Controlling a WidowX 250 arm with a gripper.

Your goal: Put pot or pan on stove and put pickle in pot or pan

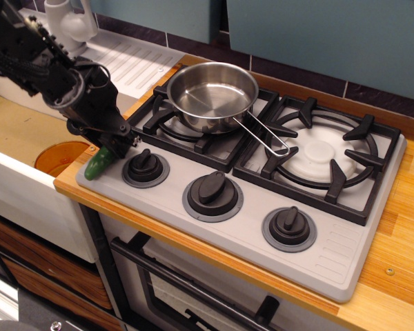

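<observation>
Steel pan, shiny, shallow and empty, sits on the stove's left rear burner, its wire handle pointing right. We see the green pickle at the stove's front left corner, its upper end under the black fingers; whether they grip it we cannot tell.

This is a small play kitchen. A grey two-burner stove with three black knobs sits in a wooden counter. An oven door is below it, a white sink with a tap on the left, and teal cupboards behind.
</observation>
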